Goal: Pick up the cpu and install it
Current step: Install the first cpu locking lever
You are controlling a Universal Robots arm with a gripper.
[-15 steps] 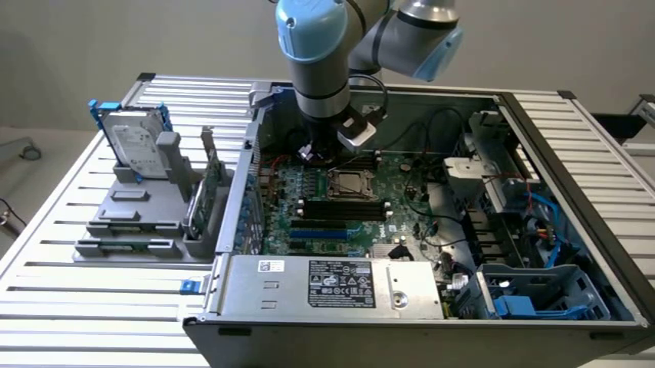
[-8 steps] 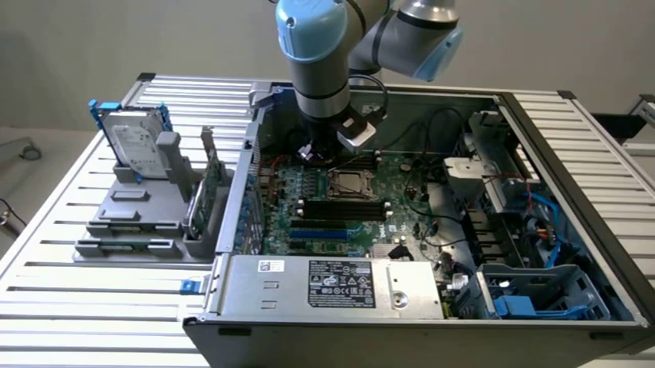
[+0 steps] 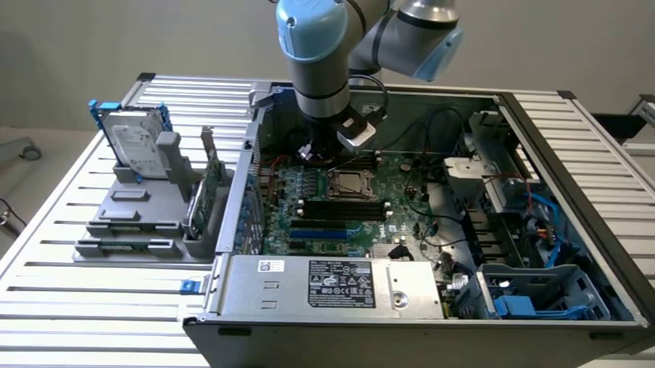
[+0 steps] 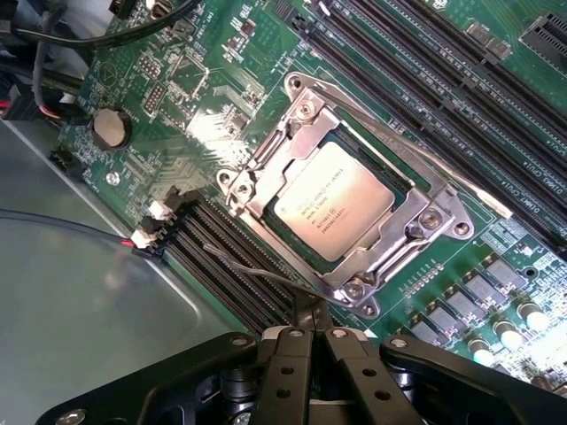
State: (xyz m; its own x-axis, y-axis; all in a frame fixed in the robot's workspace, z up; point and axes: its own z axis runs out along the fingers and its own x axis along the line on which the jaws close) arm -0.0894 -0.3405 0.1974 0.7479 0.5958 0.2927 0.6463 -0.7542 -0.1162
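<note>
Aluminium slatted table (image 3: 72, 322) carries an open computer case (image 3: 573, 153) with a green motherboard (image 3: 404, 211) inside.

Exterior view:
- The arm (image 3: 322, 69), grey with blue joint caps, reaches down into the case near its far wall.
- The gripper (image 3: 315, 152) hangs low over the board, just beside the socket (image 3: 348, 184) on the exterior view's left.
- A pale square shows in the socket, probably the cpu, though it is too small here to confirm.
- A silver power supply (image 3: 327, 282) sits along the near edge of the case.
- A hard drive (image 3: 135, 138) in a blue frame stands upright on a grey fixture (image 3: 133, 218) on the table, well apart from the case, at the exterior view's left.

Wrist view:
- The cpu (image 4: 332, 212) lies flat within the socket (image 4: 257, 164), silver top up and printed text visible, with the metal frame around it on all sides.
- A long socket lever (image 4: 425, 150) runs diagonally just beside the frame.
- The gripper (image 4: 310, 335) has its black fingers (image 4: 285, 372) pressed together with nothing between them, clear of the cpu and near one corner of the socket.
- Black memory slots (image 4: 221, 257) lie near that corner, and a coin cell (image 4: 112, 128) sits further off.
</note>
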